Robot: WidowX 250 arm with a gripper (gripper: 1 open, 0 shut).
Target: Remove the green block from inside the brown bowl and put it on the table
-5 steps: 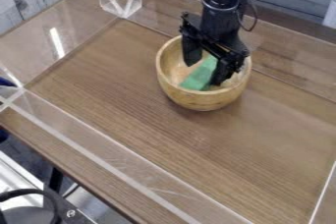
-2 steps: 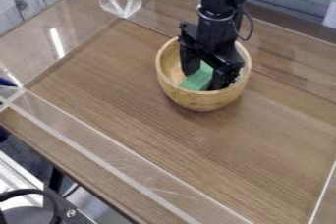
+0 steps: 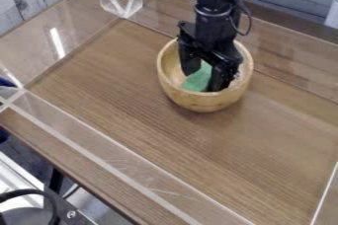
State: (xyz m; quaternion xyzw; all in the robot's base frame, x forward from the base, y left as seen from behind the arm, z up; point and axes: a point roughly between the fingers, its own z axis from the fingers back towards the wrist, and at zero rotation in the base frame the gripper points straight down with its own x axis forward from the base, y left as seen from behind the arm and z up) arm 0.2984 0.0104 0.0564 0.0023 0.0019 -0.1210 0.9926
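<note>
Over the bowl (image 3: 204, 83) at the far right of the table (image 3: 119, 101), the gripper (image 3: 209, 63) points down with its jaws spread wide, the black fingers reaching inside the rim and straddling the block (image 3: 199, 79). Against the view a second ago the arm has crept slightly leftward, so the fingers now sit more squarely above the green bar; the jaws have not narrowed. The block lies tilted against the bowl's inner wall, partly hidden by the fingers, and whether they touch it cannot be told. By my reading the grasp is being lined up and nothing is lifted yet. Brown wood-grain boards stretch bare to the near and left sides, giving plenty of places to set the block down. Clear acrylic walls (image 3: 59, 130) edge the table.
</note>
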